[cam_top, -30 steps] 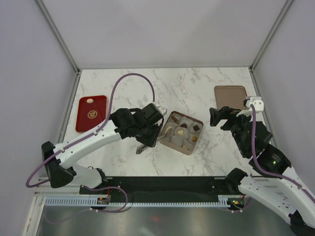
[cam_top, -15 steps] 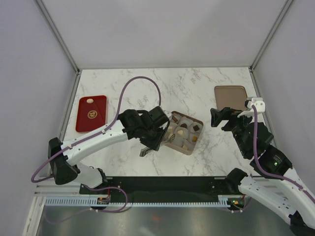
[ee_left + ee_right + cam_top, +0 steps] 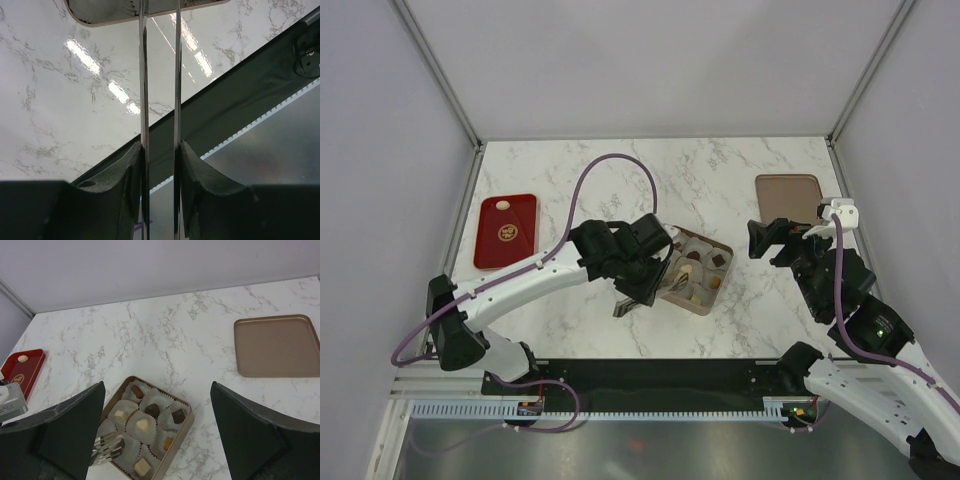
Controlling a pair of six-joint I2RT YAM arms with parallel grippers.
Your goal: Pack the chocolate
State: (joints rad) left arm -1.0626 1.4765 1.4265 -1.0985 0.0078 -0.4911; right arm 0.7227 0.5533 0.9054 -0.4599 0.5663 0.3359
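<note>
- Marble-look table [image 3: 720, 180] with plain pale walls all round and both arms reaching in from the near edge.
- Top camera only: whole layout at once. Red tray [image 3: 492, 252] far left, box [image 3: 706, 310] mid-table, tan lid [image 3: 788, 195] back right, all well apart.
- Right wrist only: clear look down into the box, with the chocolate [image 3: 143, 425] sitting in white paper cups [image 3: 131, 434]. Also catches the tips of the metal tongs [image 3: 107, 446] over a cup at the box's left side.
- Left wrist only: close-up of the left gripper [image 3: 160, 147], pinched tight on the tongs. Blades narrow and parallel, running out of the top of the frame at the box rim. Can't tell whether anything sits between the tips.
- Right gripper [image 3: 157, 385] spread wide, nothing in it, hanging above the table near the lid.
- Counts: one box, one lid, one red tray, one pair of tongs.
- Seven pieces countable in the box: three dark, three pale, one orange-tan.
- One more pale piece on the red tray, plus a round gold mark there. That's print, not a piece.
</note>
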